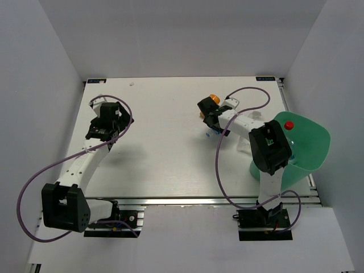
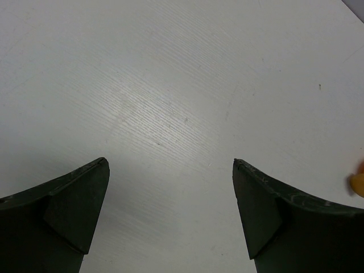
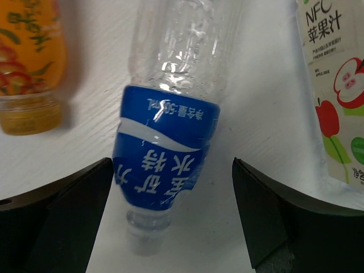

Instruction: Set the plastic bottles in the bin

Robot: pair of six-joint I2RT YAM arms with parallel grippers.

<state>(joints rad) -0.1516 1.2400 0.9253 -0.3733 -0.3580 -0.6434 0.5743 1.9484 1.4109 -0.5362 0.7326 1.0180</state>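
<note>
top and wrist views. the left gripper [image 2: 170, 165] stood released, jaws wide over the bare table [image 2: 170, 85], holding nothing. the right gripper [image 3: 172, 170] was likewise spread, its fingers [image 3: 68, 216] flanking a blue-labelled bottle [image 3: 165, 159] that lay on the table with its neck toward the camera; whether either finger touched it could not be told. an orange bottle [image 3: 28, 62] lay just beside it on one side, a white-labelled bottle [image 3: 335, 85] on the other. the mint-green bin [image 1: 310, 145] sat at the table's right edge beside the right arm, a red cap [image 1: 289, 124] showing inside.
</note>
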